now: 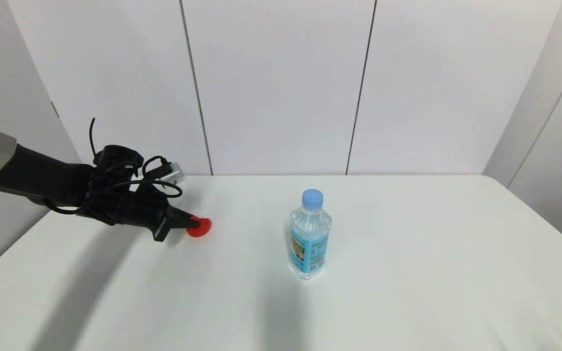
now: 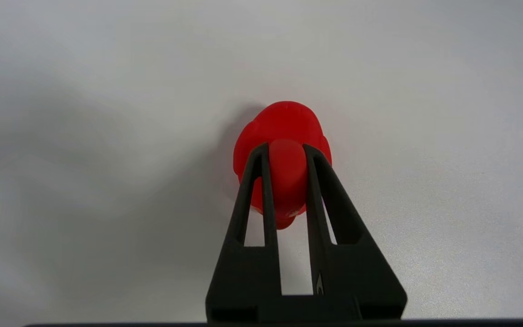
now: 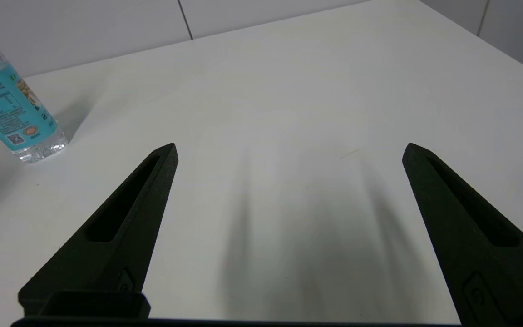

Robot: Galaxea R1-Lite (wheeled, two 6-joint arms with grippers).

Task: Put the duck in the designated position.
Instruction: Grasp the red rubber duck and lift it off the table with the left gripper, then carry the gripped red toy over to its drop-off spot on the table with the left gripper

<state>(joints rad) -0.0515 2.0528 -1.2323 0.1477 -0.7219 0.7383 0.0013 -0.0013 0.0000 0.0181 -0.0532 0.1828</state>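
The duck [image 1: 199, 227], small, red, glossy, is sitting at left-centre of the head view, on or just above the white table [image 1: 408, 273]; can't tell if it's touching the surface. The left pincer [image 1: 194, 224] is pinching it: in the left wrist view both black fingers [image 2: 266, 181] are pressing on the duck's sides w/ the red body [image 2: 284, 131] bulging out past the tips. The left arm is reaching in from the frame's left edge, cables looping over its wrist.

The bottle [image 1: 310, 235], clear w/ blue cap and teal label, is standing upright near frame centre, well apart from the duck, to its right.

The right pincer [image 3: 288, 152] is showing only in the right wrist view, fingers spread wide, hovering over bare table, gripping nothing; bottle's lower part [image 3: 12, 118] is showing at that view's upper left.
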